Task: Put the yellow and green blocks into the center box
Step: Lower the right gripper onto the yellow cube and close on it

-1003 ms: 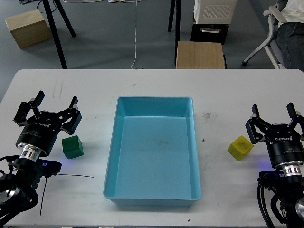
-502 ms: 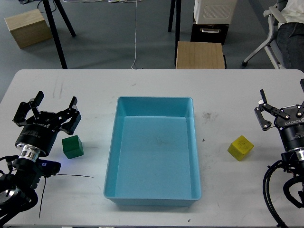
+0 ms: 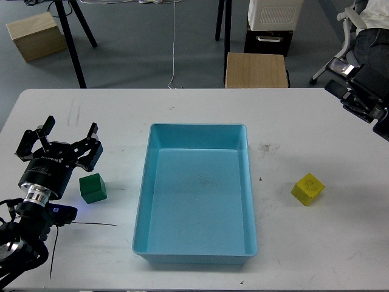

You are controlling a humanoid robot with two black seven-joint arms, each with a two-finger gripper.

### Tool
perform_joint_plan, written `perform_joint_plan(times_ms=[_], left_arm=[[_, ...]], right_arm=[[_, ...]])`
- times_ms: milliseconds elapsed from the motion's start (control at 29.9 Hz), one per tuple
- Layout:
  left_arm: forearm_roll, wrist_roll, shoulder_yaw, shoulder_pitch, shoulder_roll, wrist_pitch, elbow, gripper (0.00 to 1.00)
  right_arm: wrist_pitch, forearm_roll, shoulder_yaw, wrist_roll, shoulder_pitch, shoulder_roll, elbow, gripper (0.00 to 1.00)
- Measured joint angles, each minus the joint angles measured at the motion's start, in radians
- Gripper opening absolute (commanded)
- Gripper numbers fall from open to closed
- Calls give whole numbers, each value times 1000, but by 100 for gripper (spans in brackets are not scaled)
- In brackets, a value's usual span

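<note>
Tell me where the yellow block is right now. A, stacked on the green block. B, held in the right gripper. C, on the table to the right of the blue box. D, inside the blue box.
C: the yellow block sits on the white table, apart from the blue box and on its right side, with no gripper touching it.

Two arms, far apart
Left gripper hovers low with fingers spread; right gripper is at the frame edge, state unclear.
</note>
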Motion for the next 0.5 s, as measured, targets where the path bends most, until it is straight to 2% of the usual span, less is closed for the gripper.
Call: perform_joint_plan(times_ms=[100,234,368,502], left_arm=[[0,0,-2,0,0,0,1,100],[-1,0,-3,0,-1,0,1,100],[-2,0,-4,0,0,0,2,100],[-2,0,-4,0,0,0,3,100]], right_arm=[[0,-46,-138,20,60,-81,4,98],[-1,-81,-252,24,120,-178,15,96],[0,-215,-380,24,218,-219,14,96],[3,-366,-609,24,364,-236,-8,96]])
